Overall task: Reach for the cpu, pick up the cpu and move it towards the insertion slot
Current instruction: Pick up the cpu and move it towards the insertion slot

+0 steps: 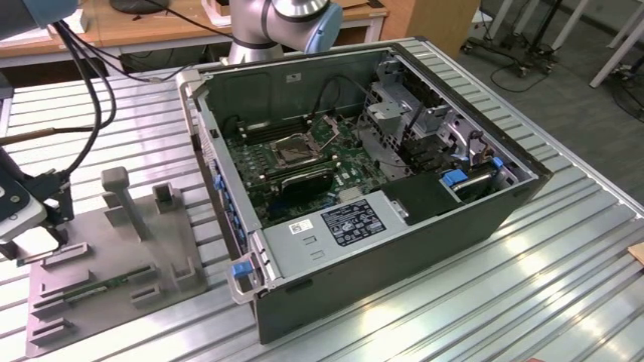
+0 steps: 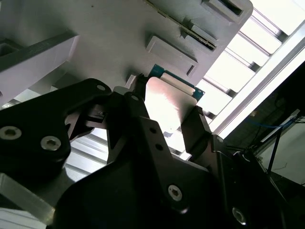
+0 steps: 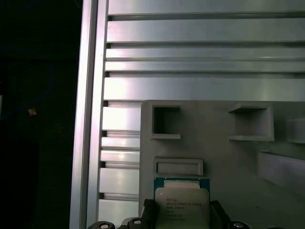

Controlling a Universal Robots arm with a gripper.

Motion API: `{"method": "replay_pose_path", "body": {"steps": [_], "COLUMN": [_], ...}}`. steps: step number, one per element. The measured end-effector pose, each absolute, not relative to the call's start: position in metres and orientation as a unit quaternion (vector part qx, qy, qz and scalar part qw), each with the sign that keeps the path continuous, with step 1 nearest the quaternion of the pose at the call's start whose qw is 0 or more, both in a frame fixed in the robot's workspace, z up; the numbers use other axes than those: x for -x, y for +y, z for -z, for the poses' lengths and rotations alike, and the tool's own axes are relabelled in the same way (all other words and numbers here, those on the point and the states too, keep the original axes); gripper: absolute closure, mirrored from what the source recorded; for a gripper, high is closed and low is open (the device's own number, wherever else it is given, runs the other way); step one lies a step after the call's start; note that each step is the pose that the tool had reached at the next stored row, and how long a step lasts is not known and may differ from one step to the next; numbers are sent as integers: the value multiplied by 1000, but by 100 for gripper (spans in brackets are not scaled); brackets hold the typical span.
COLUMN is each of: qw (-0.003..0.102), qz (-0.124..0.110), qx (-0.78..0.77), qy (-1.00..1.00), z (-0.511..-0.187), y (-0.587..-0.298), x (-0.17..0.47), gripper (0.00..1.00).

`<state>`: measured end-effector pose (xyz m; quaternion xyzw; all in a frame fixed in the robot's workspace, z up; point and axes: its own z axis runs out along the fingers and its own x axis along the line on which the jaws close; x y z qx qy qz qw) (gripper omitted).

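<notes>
Second wrist view shows the end effector [image 2: 166, 109] clamped on the cpu [image 2: 167, 95] close to the grey holder plate [image 2: 109, 33], with the insertion slot [image 1: 299, 147] well apart inside the computer case [image 1: 403, 249]

cpu [image 3: 182, 206] silvery-white, green rim; gripper [image 2: 166, 109] black; fixture plate [image 3: 214, 143] plain grey; table [image 3: 200, 88] ribbed silver.

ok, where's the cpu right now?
In both wrist views the cpu is gripped in the claw, over the grey fixture plate, next to a small rectangular recess.
</notes>
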<state>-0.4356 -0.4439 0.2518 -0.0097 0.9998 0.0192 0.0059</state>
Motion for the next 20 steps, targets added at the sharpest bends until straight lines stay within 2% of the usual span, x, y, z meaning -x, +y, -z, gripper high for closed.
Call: {"method": "replay_pose_path", "body": {"steps": [10,20], "qw": [6,6], "qz": [-19,-19], "qx": [10,10], "qy": [1000,1000], "z": [-255,-277], "y": [-444,-444], "x": [436,436], "gripper": [46,46]}}
